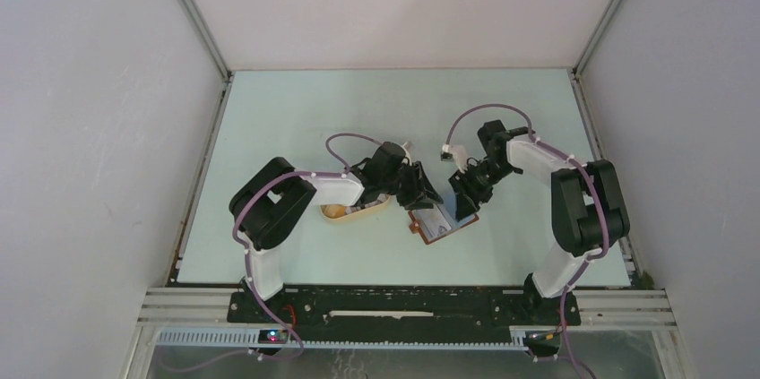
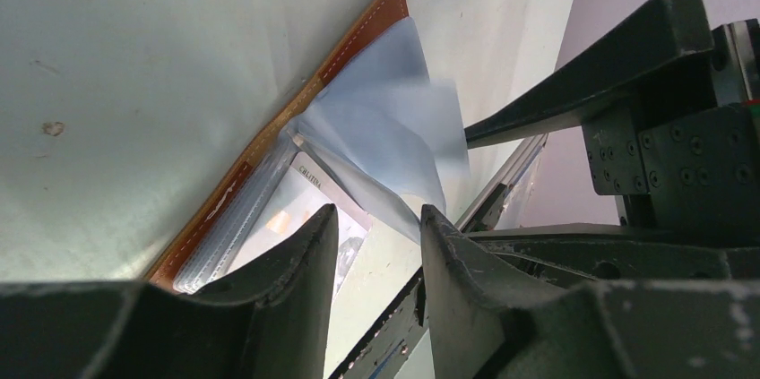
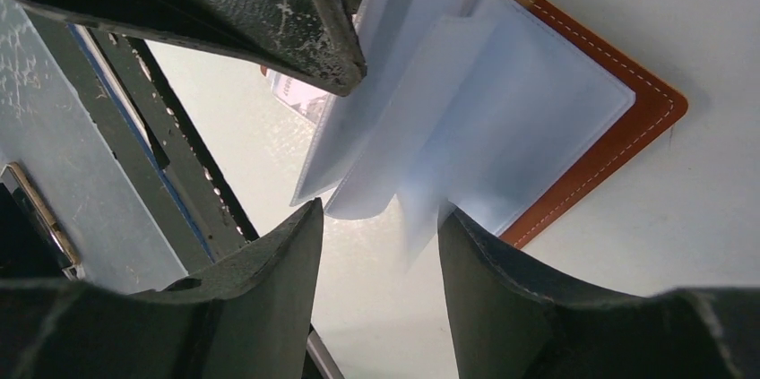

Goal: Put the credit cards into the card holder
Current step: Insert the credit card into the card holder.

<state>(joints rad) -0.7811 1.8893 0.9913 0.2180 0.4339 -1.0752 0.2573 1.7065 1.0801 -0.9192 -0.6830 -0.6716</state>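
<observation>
The card holder point(image 1: 441, 227) lies open on the table, its reddish-brown leather edge point(image 2: 358, 38) under fanned clear pockets point(image 2: 394, 128). A whitish credit card point(image 2: 300, 209) with an orange patch sits in one pocket on the stacked side. My left gripper point(image 1: 423, 193) hovers over the holder's left half, part open, with a clear pocket leaf between its tips point(image 2: 376, 218). My right gripper point(image 1: 463, 202) stands open over the right half. Loose, blurred pocket leaves point(image 3: 466, 110) hang between its tips point(image 3: 381, 218), and neither finger pinches them. The leather corner point(image 3: 650, 115) shows to the right.
An oval cream tray point(image 1: 369, 208) sits just left of the holder under the left arm, with something tan in it. The two grippers are very close: a left finger point(image 3: 296, 21) fills the top of the right wrist view. The black base rail point(image 1: 403, 303) runs along the near edge.
</observation>
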